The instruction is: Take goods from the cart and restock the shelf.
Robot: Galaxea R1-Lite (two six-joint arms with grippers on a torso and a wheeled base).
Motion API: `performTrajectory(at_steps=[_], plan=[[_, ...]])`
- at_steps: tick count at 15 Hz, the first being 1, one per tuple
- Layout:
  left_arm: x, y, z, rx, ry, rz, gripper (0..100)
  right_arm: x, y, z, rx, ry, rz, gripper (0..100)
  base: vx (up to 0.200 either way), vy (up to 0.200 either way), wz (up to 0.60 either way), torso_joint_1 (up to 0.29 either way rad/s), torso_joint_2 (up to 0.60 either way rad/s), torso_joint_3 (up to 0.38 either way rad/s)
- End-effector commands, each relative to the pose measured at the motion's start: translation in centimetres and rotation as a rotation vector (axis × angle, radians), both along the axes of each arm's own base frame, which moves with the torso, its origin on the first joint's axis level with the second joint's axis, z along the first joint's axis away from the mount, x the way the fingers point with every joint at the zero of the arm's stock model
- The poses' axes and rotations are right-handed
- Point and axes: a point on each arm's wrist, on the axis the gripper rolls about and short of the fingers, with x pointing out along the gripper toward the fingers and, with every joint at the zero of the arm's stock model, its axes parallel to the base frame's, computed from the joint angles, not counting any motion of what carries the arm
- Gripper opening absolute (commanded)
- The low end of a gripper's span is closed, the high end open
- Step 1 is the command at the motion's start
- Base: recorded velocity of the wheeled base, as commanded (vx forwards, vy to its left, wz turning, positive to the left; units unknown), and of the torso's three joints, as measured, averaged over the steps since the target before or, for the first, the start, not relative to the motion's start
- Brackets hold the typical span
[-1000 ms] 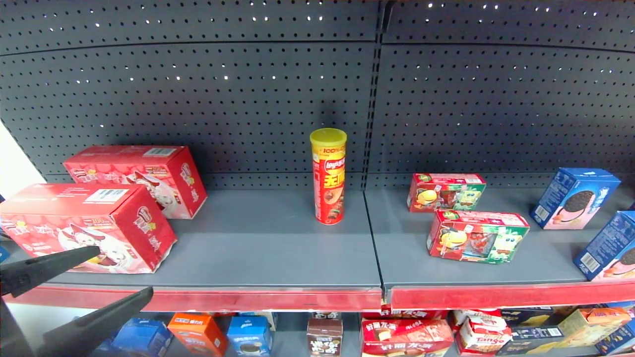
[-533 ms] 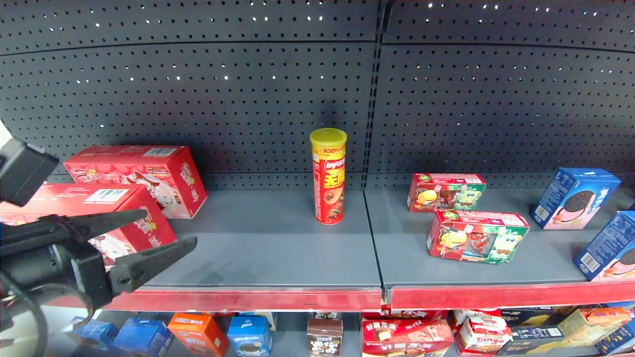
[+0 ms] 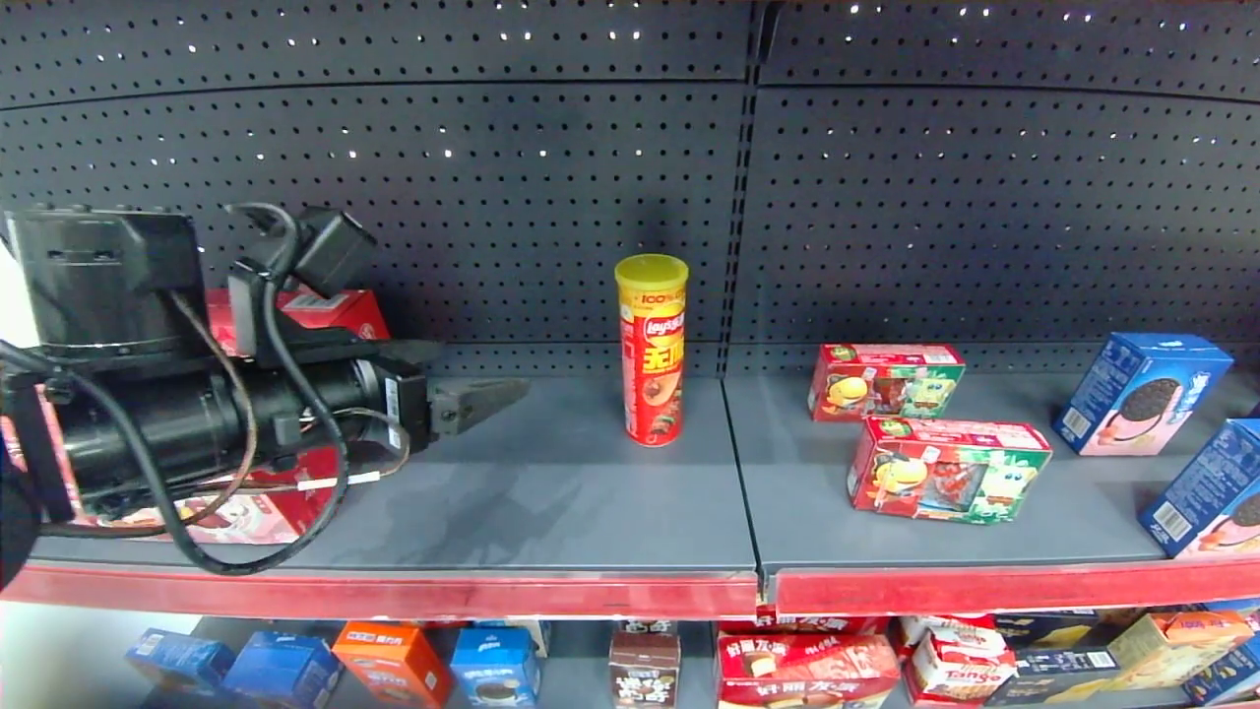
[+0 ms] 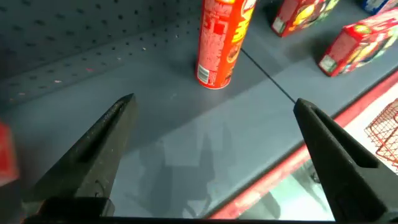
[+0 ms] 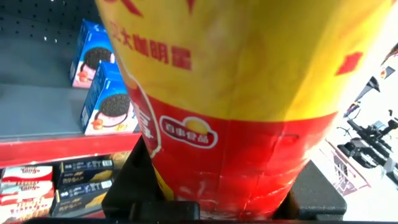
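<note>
Red boxes: two big red boxes (image 3: 295, 310) sit at the far left of the shelf (image 3: 551, 492), one behind the other. The left arm is moving across in front of them, so you mostly get corners.

Left gripper: the left gripper (image 3: 482, 379) hangs over the left half of the shelf, pointing right toward the middle. It's released, with the fingers spread wide and nothing between them; the left wrist view (image 4: 214, 102) makes that super obvious. It sits a bit above the grey deck and isn't touching it.

Standing can: one red chip tube with a yellow lid, the standing can (image 3: 651, 350), stands upright about mid-shelf, toward the back near the pegboard (image 3: 551, 197). It's just left of the seam between the two shelf panels, and it's clearly apart from the left gripper, off to its right.

Cartoon boxes: two cartoon boxes (image 3: 884, 381) lie flat right of the seam, one farther back and one nearer (image 3: 947, 468). They're close together, but I can't tell if they touch.

Blue cookie boxes: two blue cookie boxes (image 3: 1140, 392) stand at the far right end, tilted a little. The nearer one (image 3: 1206, 489) sits right by the red rail (image 3: 492, 594).

Right gripper: the right gripper (image 5: 217, 199) is clenched on the held can (image 5: 236, 93), with dark fingers hugging both sides of it.

Held can: it's the same yellow and red look as the one on the shelf. It's up close to the wrist camera and not on the shelf, with the blue cookie boxes and red rail behind it.

Lower shelf: the lower shelf (image 3: 571, 660) has a mixed row of small boxes, orange, blue and red.
</note>
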Motion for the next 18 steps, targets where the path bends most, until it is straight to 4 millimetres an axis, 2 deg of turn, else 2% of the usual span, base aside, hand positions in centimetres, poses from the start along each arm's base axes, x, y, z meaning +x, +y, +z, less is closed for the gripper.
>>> performTrajectory(at_steps=[1, 4, 5, 8, 14, 15, 18], plan=[[2.6, -0.9, -2.4, -0.001, 0.082, 0.003, 100, 0.5, -0.1, -0.2, 0.007, 0.026, -0.004, 0, 0.0, 0.0, 0.0, 0.0, 0.0, 0.0], [4.8, -1.7, -1.6, -0.025, 0.06, 0.0, 100, 0.7, -0.2, -0.6, 0.012, 0.042, -0.007, 0, 0.0, 0.0, 0.0, 0.0, 0.0, 0.0], [4.8, -1.8, -1.6, -0.025, 0.059, -0.002, 100, 0.7, -0.2, -0.6, 0.013, 0.043, -0.007, 0, 0.0, 0.0, 0.0, 0.0, 0.0, 0.0], [5.9, -3.9, -2.9, -0.027, 0.055, -0.054, 100, 0.6, -0.2, -0.9, 0.013, 0.043, -0.01, 0, 0.0, 0.0, 0.0, 0.0, 0.0, 0.0], [7.2, -4.4, -3.9, -0.018, 0.073, -0.044, 100, 0.5, -0.2, -0.9, 0.013, 0.04, -0.011, 0, 0.0, 0.0, 0.0, 0.0, 0.0, 0.0], [7.8, -4.6, -4.6, -0.014, 0.086, -0.047, 100, 0.6, -0.2, -1.0, 0.013, 0.045, -0.011, 0, 0.0, 0.0, 0.0, 0.0, 0.0, 0.0], [9.1, -6.2, -4.4, -0.023, 0.056, -0.074, 100, 0.5, -0.1, -1.5, 0.011, 0.05, -0.013, 0, 0.0, 0.0, 0.0, 0.0, 0.0, 0.0]])
